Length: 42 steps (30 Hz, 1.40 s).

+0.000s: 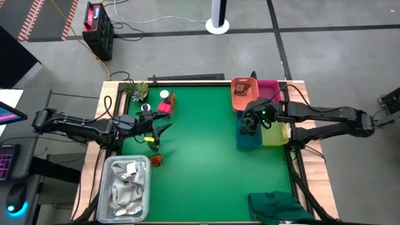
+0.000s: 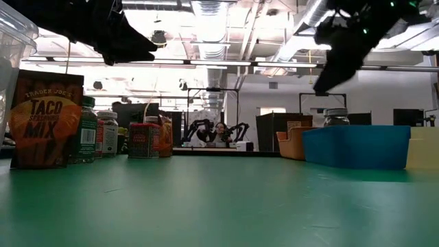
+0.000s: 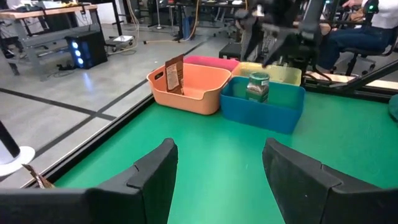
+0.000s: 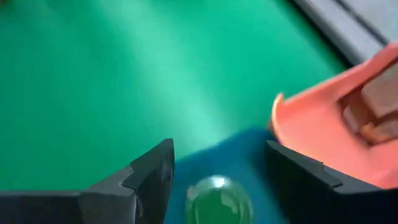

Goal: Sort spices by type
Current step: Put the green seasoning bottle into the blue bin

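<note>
A green-lidded spice jar stands upright in the blue bin; it also shows in the left wrist view. My right gripper hangs open just above it, touching nothing. A brown packet leans in the orange bin. More spices stand at the table's far left: a white-capped jar, a pink-red box, a taco mix packet and an orange-brown packet. My left gripper waits open above the table's left side.
A pink bin and a yellow bin flank the orange and blue ones. A clear tub of white rags sits near left, a spiky plant far left, and a dark green cloth near right.
</note>
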{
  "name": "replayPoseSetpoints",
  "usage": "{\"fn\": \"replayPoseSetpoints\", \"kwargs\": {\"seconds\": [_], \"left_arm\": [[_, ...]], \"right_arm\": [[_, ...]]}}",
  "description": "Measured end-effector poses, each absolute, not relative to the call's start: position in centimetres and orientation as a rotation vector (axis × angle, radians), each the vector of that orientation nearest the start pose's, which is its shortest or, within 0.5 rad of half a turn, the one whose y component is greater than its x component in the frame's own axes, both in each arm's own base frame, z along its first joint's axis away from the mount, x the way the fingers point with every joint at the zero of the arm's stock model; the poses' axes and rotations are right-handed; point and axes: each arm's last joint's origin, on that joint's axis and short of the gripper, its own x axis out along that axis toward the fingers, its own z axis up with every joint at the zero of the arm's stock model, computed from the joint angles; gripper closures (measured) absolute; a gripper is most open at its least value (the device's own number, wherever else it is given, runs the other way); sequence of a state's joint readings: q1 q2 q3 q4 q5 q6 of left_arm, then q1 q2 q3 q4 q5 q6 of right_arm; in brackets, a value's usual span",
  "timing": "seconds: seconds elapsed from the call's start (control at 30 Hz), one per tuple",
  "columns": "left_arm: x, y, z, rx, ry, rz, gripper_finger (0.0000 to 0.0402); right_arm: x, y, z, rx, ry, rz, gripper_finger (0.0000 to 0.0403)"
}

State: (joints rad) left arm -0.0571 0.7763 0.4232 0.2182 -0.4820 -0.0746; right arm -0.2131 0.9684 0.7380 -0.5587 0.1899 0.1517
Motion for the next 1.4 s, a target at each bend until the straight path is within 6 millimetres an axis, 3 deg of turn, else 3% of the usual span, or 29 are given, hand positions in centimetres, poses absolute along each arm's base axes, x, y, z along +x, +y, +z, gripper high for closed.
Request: {"fn": "replayPoseSetpoints", "kwargs": {"seconds": [0.17, 0.37, 0.53, 0.73, 0.87, 1.1, 1.4], "left_arm": [[17.5, 0.5, 24.7, -0.001, 0.122, 0.475, 0.0175], [17.3, 0.7, 24.3, 0.018, 0.181, 0.559, 0.0175], [17.1, 0.7, 25.7, -0.026, 0.259, 0.572, 0.0175], [16.7, 0.7, 26.6, -0.064, 0.361, 0.575, 0.0175], [16.6, 0.4, 27.1, -0.092, 0.413, 0.486, 0.0175], [15.7, -0.4, 29.5, -0.167, 0.571, 0.204, 0.0175], [15.0, -0.5, 27.7, -0.231, 0.836, 0.214, 0.0162]], "right_arm": [[20.5, -3.9, 27.0, 0.098, 0.615, -0.394, 0.0131], [24.8, -2.6, 25.4, 0.042, 0.536, -0.301, 0.0131], [28.6, -1.2, 23.2, -0.025, 0.517, -0.226, 0.0131], [32.9, -0.5, 23.4, -0.1, 0.528, -0.152, 0.0131], [35.1, -0.1, 23.7, -0.142, 0.525, -0.112, 0.0131], [36.5, -1.0, 22.3, -0.167, 0.573, -0.118, 0.0131], [37.1, -1.5, 21.0, -0.158, 0.591, -0.118, 0.0131]]}}
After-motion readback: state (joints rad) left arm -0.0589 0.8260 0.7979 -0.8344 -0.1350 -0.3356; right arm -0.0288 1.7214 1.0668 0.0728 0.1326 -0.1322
